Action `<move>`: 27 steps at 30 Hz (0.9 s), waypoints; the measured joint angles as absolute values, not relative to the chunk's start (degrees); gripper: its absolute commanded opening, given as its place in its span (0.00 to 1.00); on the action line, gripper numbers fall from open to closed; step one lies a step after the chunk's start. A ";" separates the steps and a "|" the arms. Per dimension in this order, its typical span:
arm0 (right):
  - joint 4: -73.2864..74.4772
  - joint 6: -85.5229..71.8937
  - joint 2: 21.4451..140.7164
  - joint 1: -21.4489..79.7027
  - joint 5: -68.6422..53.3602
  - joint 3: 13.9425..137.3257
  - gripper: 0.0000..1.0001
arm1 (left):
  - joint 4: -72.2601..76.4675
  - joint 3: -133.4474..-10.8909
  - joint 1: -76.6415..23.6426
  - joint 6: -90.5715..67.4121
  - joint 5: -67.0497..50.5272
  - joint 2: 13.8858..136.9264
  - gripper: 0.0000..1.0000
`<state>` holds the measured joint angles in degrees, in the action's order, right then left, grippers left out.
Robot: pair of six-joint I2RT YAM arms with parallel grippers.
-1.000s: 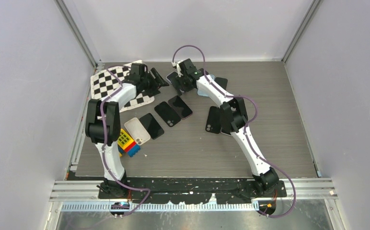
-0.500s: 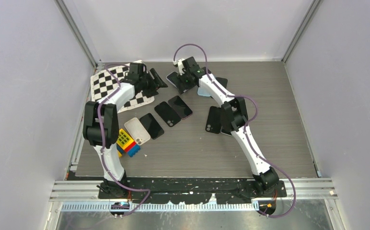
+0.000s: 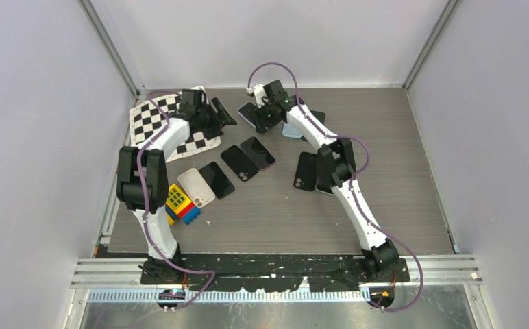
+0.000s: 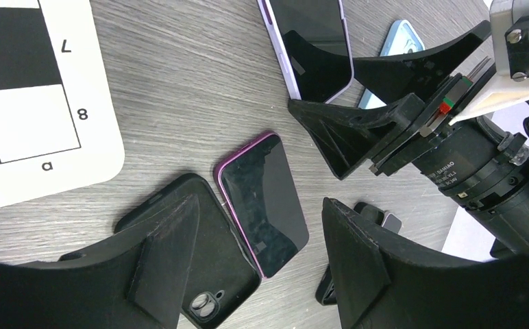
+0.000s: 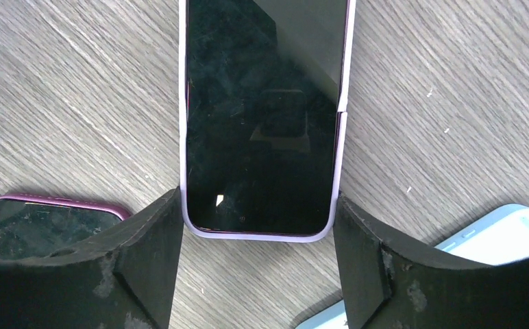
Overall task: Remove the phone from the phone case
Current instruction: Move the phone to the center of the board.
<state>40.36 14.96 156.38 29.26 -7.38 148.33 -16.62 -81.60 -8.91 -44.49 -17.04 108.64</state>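
Note:
The phone lies screen up in a lilac phone case at the back of the table. It also shows in the top view, where the phone is near the back middle, and in the left wrist view as the phone. My right gripper straddles its near end, both fingertips pressed against the case's long sides. My left gripper hangs open just left of it, above a bare purple phone and an empty black case.
A light blue case lies right of the right gripper. The checkerboard sheet covers the back left. A row of phones, a white case and toy bricks sit mid-left; dark phones lie under the right arm.
My right gripper's jaws have come in from wide open onto the sides of the lilac case, after shifting slightly right. The left gripper has barely moved.

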 measured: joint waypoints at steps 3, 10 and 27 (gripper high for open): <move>40.36 14.63 156.38 29.30 -6.83 148.33 0.43 | -16.64 -81.60 -8.75 -44.49 -17.04 108.60 0.68; 38.19 12.86 153.01 29.47 -4.62 142.54 0.43 | -16.58 -81.03 -8.40 -44.53 -17.06 107.18 0.68; 48.14 -4.91 124.18 29.30 -8.99 107.59 0.37 | -12.49 -68.40 -8.32 -46.30 -19.59 96.66 0.68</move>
<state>48.14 -4.91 124.18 29.30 -8.99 107.59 -12.49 -68.40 -8.32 -46.30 -19.59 96.66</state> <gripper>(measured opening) 0.770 0.681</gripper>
